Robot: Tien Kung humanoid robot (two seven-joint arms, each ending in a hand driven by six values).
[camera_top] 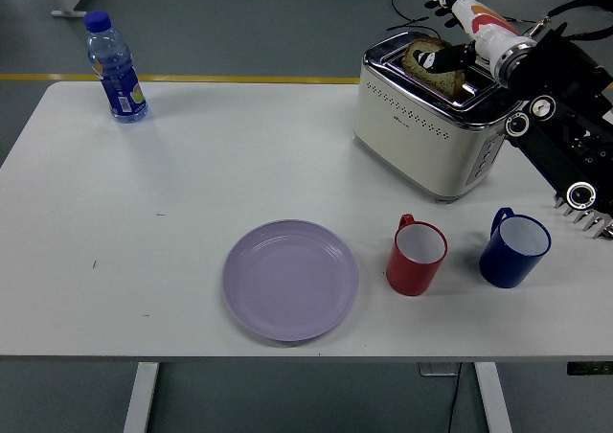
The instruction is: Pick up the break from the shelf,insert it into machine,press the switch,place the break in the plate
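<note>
Bread slice [427,65]: it is standing on edge in the toaster's top slot, its upper half showing above the chrome rim, at the far right part of the bench.
Long axis: the slice is lying lengthwise along the slot, running from far left toward near right in the head view, with its broad face turned toward the near left and its crust edge pointing up.
Right hand [448,42]: it is reaching over the toaster top from the right, open, only its dark thumb overlapping the slice in view, the other fingers spread clear beyond it.
Left hand: it is not showing anywhere.
Toaster [431,126]: cream body, chrome top, levers on its right end.
Risk, grip: a thin pinch on the crust is likely tearing or slipping, dropping the slice back into the slot.
Risk, lift: pulling off the slot's line could be jamming the slice against the rim or dragging the toaster.
Risk, carry: the path to the purple plate [290,280] is passing over bare table, left of both mugs; a low forearm could be knocking one over.
</note>
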